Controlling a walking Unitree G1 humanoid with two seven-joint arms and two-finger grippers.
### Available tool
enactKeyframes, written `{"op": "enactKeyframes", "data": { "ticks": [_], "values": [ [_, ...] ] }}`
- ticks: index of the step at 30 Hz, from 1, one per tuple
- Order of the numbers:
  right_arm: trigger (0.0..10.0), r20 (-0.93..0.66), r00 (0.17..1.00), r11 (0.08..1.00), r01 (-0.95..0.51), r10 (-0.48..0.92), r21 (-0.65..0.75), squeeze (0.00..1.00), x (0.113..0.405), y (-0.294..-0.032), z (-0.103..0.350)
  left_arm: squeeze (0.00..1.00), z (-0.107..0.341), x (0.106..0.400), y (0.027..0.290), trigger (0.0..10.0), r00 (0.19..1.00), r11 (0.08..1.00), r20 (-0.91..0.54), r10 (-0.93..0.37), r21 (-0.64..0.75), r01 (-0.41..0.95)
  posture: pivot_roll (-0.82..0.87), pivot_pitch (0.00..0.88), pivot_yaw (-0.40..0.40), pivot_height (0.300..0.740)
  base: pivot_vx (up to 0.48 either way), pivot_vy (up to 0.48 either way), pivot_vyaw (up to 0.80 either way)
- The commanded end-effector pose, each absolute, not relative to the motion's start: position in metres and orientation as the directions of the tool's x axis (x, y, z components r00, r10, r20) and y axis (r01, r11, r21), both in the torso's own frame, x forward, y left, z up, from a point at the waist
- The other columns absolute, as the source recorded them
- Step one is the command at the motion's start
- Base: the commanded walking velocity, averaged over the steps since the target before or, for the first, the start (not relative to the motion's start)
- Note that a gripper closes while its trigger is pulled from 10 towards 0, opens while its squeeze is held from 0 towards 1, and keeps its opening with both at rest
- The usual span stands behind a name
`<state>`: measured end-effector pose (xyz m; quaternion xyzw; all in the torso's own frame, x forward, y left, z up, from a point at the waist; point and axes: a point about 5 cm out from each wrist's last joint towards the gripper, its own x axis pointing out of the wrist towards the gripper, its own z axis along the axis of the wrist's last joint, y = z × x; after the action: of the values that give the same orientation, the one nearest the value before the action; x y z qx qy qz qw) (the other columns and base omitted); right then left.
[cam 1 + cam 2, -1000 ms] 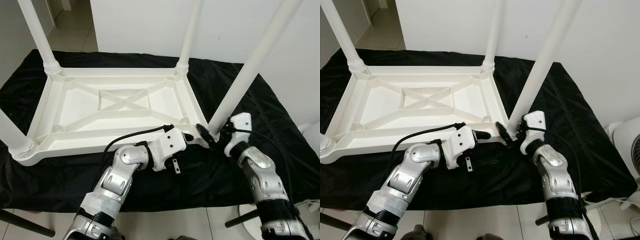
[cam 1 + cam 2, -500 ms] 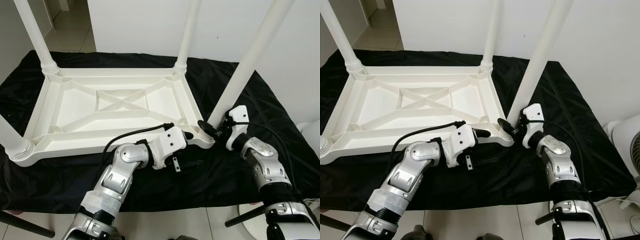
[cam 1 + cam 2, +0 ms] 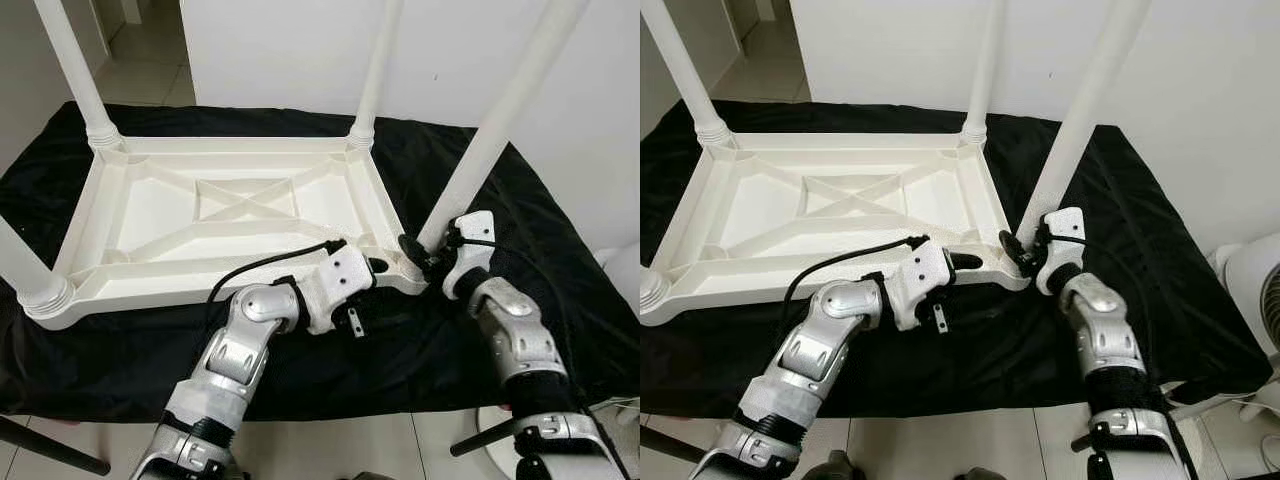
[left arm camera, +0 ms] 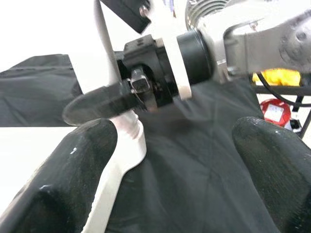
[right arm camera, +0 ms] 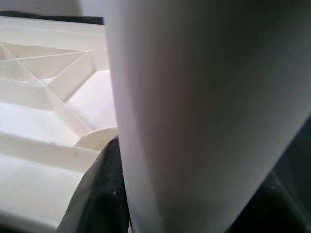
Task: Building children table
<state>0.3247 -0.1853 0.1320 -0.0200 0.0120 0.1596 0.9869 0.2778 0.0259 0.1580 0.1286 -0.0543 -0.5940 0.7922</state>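
Black cloth (image 3: pixel 560 250): spread over a table under the whole job, reaching well past the work on every side.

Table top (image 3: pixel 250 215): white plastic, lying upside down on the cloth with its ribbed underside up; three legs stand upright in their corner sockets.

Fourth leg (image 3: pixel 500 130): white, standing about straight, its foot at the near right corner socket (image 3: pixel 405 272). It looks only part seated.

Right gripper (image 3: pixel 425 258): pinching the base of the fourth leg just above the socket; its wrist view shows the leg pressed between the two black fingers.

Left gripper (image 3: pixel 372 266): at the table top's near rim just beside the same corner, fingers (image 4: pixel 73 174) spread wide with nothing between them, one hovering over the white rim.

Risk, the lean: pushed down at a tilt, the leg would likely jam or skid off the socket lip.

Risk, the grip: held so low, the long leg could swing and topple outward if the pinch slips.

Risk, the top: with the left fingers not touching it, the light top may slide on the cloth under a sideways push.
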Motion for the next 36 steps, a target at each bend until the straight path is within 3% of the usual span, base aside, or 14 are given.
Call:
{"op": "enactKeyframes", "data": {
  "ticks": [1, 3, 5, 10, 11, 22, 23, 24, 32, 36],
  "values": [
    [10.0, -0.047, 0.981, 0.982, -0.188, 0.188, -0.008, 0.0, 0.323, -0.191, 0.128, 0.0, 0.161, 0.287, 0.027, 10.0, 0.441, 0.418, -0.026, -0.897, 0.268, 0.868, 0.04, 0.0, -0.047, 0.74, 0.0, 0.0, 0.0],
    [10.0, -0.047, 0.981, 0.982, -0.188, 0.188, -0.008, 0.0, 0.323, -0.191, 0.128, 0.0, 0.161, 0.287, 0.027, 10.0, 0.441, 0.418, -0.026, -0.897, 0.268, 0.868, 0.04, 0.0, -0.047, 0.74, 0.0, 0.0, 0.0],
    [10.0, -0.022, 1.0, 0.999, -0.012, 0.012, 0.037, 0.0, 0.316, -0.18, 0.131, 0.0, 0.166, 0.293, 0.028, 10.0, 0.484, 0.474, 0.013, -0.875, 0.227, 0.851, 0.03, 0.0, -0.046, 0.74, 0.0, 0.0, 0.0],
    [10.0, -0.026, 0.996, 0.995, 0.081, -0.08, 0.054, 0.0, 0.312, -0.174, 0.131, 0.0, 0.17, 0.296, 0.029, 10.0, 0.503, 0.498, 0.032, -0.864, 0.204, 0.843, 0.03, 0.0, -0.053, 0.74, 0.0, 0.0, 0.0],
    [10.0, -0.029, 0.98, 0.976, 0.197, -0.195, 0.091, 0.0, 0.309, -0.163, 0.132, 0.0, 0.172, 0.299, 0.03, 10.0, 0.513, 0.509, 0.036, -0.858, 0.202, 0.837, 0.03, 0.0, -0.056, 0.74, 0.0, 0.0, 0.0],
    [10.0, 0.002, 0.962, 0.958, 0.271, -0.272, 0.091, 0.0, 0.306, -0.157, 0.142, 0.0, 0.17, 0.302, 0.031, 10.0, 0.519, 0.509, -0.008, -0.855, 0.184, 0.841, 0.03, 0.0, -0.052, 0.74, 0.0, 0.0, 0.0],
    [10.0, 0.009, 0.962, 0.958, 0.272, -0.274, 0.088, 0.69, 0.305, -0.16, 0.143, 0.0, 0.17, 0.302, 0.031, 10.0, 0.513, 0.502, -0.02, -0.858, 0.18, 0.846, 0.03, 0.0, -0.052, 0.74, 0.0, 0.0, 0.0],
    [10.0, 0.02, 0.963, 0.96, 0.265, -0.268, 0.085, 1.0, 0.303, -0.163, 0.144, 0.0, 0.169, 0.303, 0.032, 10.0, 0.512, 0.5, -0.029, -0.859, 0.176, 0.848, 0.03, 0.0, -0.055, 0.74, 0.0, 0.0, 0.0],
    [10.0, 0.033, 0.963, 0.962, 0.263, -0.266, 0.079, 1.0, 0.294, -0.168, 0.142, 0.0, 0.17, 0.304, 0.04, 10.0, 0.497, 0.487, -0.034, -0.867, 0.153, 0.86, 0.03, 0.0, -0.061, 0.74, 0.0, 0.0, 0.0],
    [10.0, 0.034, 0.963, 0.962, 0.264, -0.267, 0.069, 0.96, 0.283, -0.17, 0.138, 0.0, 0.178, 0.309, 0.045, 10.0, 0.508, 0.508, 0.007, -0.861, 0.056, 0.86, 0.03, 0.0, -0.066, 0.74, 0.0, 0.0, 0.0]
  ]
}}
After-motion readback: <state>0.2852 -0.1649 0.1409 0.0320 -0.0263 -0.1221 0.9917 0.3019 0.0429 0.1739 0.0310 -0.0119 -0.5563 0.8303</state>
